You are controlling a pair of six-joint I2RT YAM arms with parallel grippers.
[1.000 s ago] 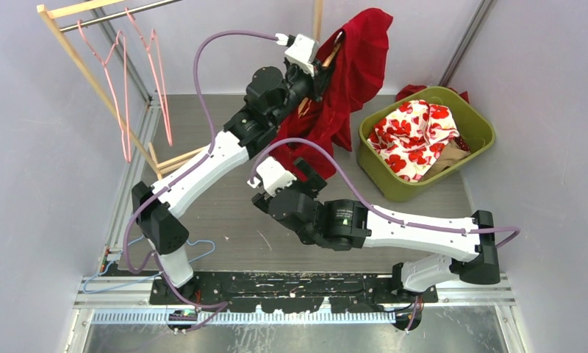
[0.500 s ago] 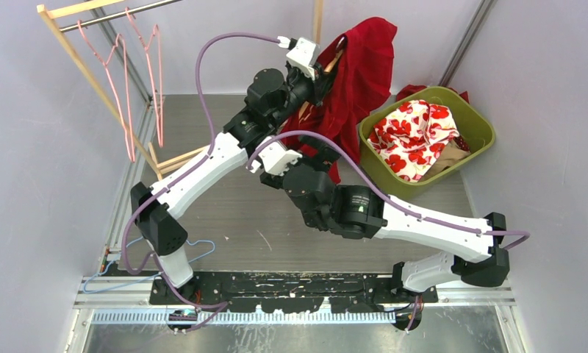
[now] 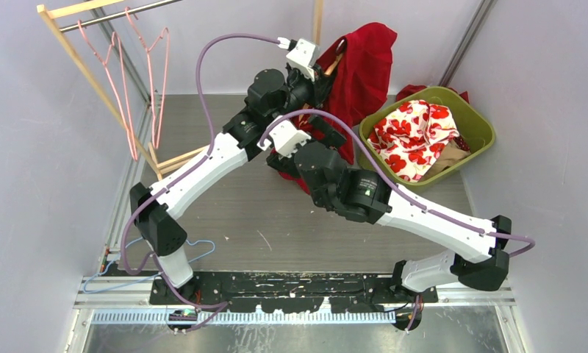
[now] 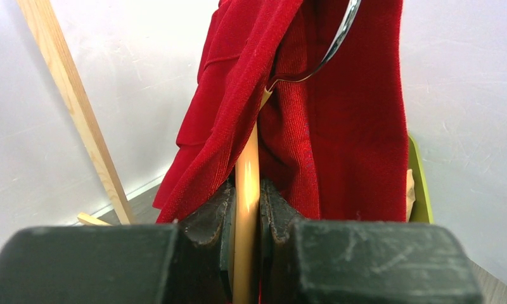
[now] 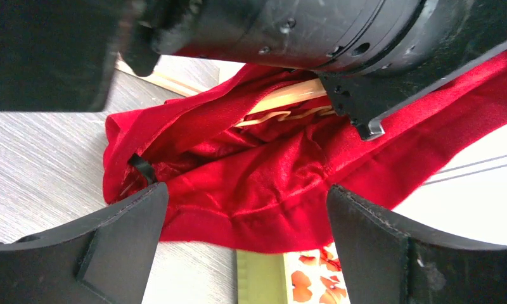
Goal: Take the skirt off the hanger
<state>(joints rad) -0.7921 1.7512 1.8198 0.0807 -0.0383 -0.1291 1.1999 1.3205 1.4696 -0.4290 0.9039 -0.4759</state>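
A red velvet skirt [image 3: 364, 70] hangs on a pale wooden hanger [image 3: 334, 59] held up at the back of the table. My left gripper [image 3: 322, 73] is shut on the hanger's wooden bar [image 4: 246, 209], with the skirt [image 4: 340, 126] draped around it and the metal hook [image 4: 340, 31] above. My right gripper [image 3: 328, 132] is open just below the left one. In the right wrist view the skirt's lower hem [image 5: 270, 196] hangs between and just beyond its spread fingers [image 5: 121, 234], and the left arm's dark body [image 5: 314, 31] fills the top.
A green basket [image 3: 476, 118] with red-flowered cloth [image 3: 412, 136] stands at the right. A wooden rack [image 3: 78, 55] with pink wire hangers [image 3: 159, 73] stands at the back left. A blue wire hanger [image 3: 195, 254] lies near the left arm's base.
My right arm has reached forward and up, bringing its open gripper from mid-table to the skirt's lower part. The left gripper holds the hanger nearly still, slightly lowered.
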